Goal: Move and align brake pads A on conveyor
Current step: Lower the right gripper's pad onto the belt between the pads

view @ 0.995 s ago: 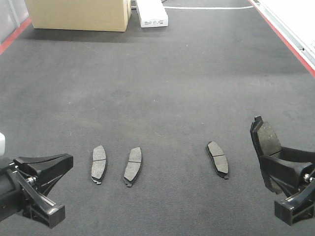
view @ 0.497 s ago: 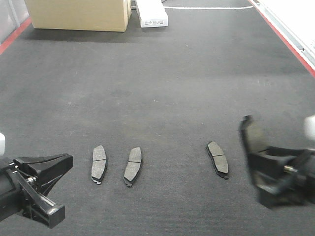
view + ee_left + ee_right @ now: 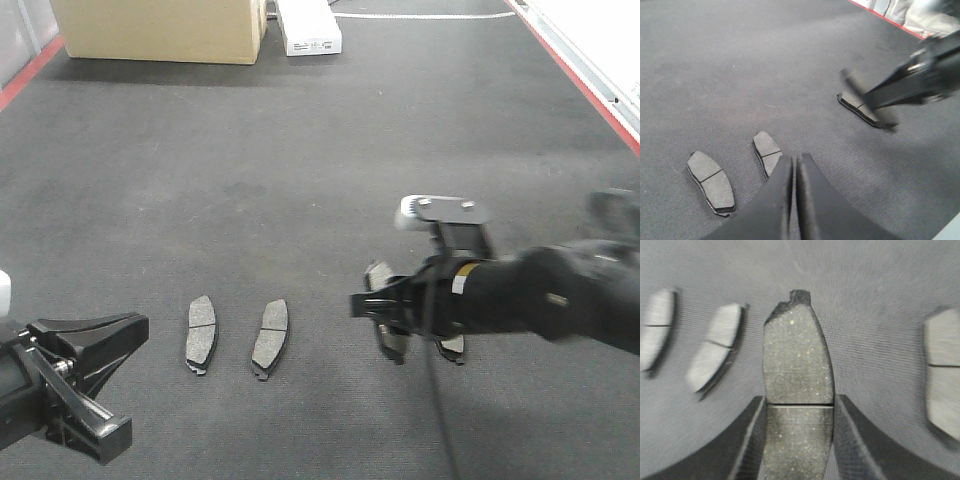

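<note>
While the right pincer [image 3: 385,305] hangs over the conveyor [image 3: 330,160] at lower centre-right of the front view, it stays clamped on one brake pad [image 3: 797,385], which stands between its two fingers [image 3: 747,440] in the right wrist view, grooved face to the camera. A second pad [image 3: 452,345] lies on the belt just beside it, mostly hidden by the arm. Two more pads [image 3: 200,332] [image 3: 270,336] lie side by side at lower left, near each other, not touching. Left pincer [image 3: 794,172] at lower left corner, fingers pressed together, holding nothing. Cardboard box [image 3: 160,30] and white box [image 3: 308,30] at top of frame.
</note>
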`<state>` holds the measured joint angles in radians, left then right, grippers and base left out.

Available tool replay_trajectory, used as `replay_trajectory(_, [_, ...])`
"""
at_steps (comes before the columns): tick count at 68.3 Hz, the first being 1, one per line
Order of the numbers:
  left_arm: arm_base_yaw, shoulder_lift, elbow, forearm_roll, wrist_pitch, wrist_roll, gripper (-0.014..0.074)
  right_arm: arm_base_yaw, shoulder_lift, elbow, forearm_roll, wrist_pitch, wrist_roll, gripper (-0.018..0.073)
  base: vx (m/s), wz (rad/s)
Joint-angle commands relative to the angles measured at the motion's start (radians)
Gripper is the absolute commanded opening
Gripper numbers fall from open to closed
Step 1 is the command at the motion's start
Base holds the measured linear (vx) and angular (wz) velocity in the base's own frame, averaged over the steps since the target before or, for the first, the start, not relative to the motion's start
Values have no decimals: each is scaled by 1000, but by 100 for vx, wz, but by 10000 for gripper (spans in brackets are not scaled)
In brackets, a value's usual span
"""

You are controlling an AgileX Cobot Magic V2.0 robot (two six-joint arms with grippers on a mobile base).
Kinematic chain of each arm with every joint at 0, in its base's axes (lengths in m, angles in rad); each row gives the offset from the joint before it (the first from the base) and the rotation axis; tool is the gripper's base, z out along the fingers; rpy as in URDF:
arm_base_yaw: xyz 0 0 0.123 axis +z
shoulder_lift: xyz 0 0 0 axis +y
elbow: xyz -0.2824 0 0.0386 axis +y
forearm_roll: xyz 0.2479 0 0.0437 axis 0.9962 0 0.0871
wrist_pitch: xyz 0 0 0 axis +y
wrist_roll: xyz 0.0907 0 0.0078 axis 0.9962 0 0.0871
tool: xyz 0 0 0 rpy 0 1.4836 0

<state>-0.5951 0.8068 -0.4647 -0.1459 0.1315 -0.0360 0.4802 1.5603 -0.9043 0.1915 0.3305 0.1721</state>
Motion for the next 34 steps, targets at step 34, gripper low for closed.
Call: replay_trajectory(34, [-5,-4,-24,-2,-66,0,-6,-4,256,-192,88,-106,2,198,0,0])
